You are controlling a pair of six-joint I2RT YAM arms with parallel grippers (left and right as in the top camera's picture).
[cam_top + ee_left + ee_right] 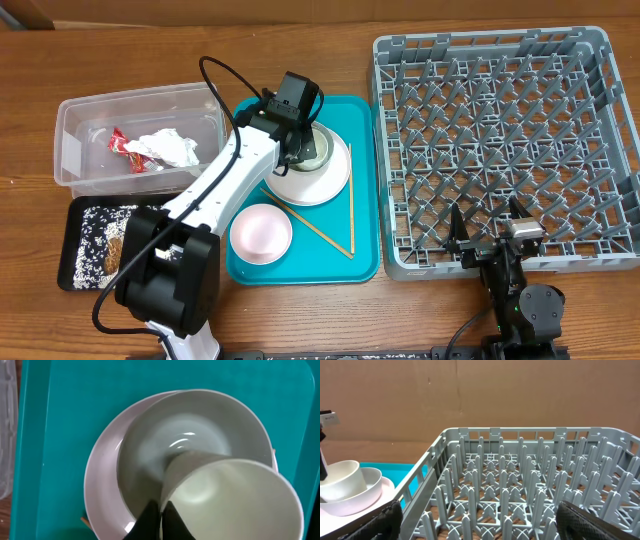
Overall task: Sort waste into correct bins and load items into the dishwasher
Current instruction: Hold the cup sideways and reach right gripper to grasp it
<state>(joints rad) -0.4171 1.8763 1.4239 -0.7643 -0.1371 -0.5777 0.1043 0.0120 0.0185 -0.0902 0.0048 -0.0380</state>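
Note:
My left gripper [297,128] [160,521] is shut on the rim of the small white cup [235,497], which stands tilted inside the greyish-white bowl [150,440]. The bowl rests on the pale pink plate [318,186] [101,485] on the teal tray [365,250]. The small pink-white bowl [261,232] and the chopsticks [325,228] also lie on that tray. The clear tub [85,125] holds the tissue [172,147] and the red wrapper [128,148]. The black tray [75,215] holds rice grains [97,238]. My right gripper [490,228] [485,532] is open and empty at the front edge of the grey dish rack [500,140] [520,485].
The cup [341,479], bowl and plate also show at the left of the right wrist view. A brown cardboard wall stands behind the rack. Bare wooden table runs along the front.

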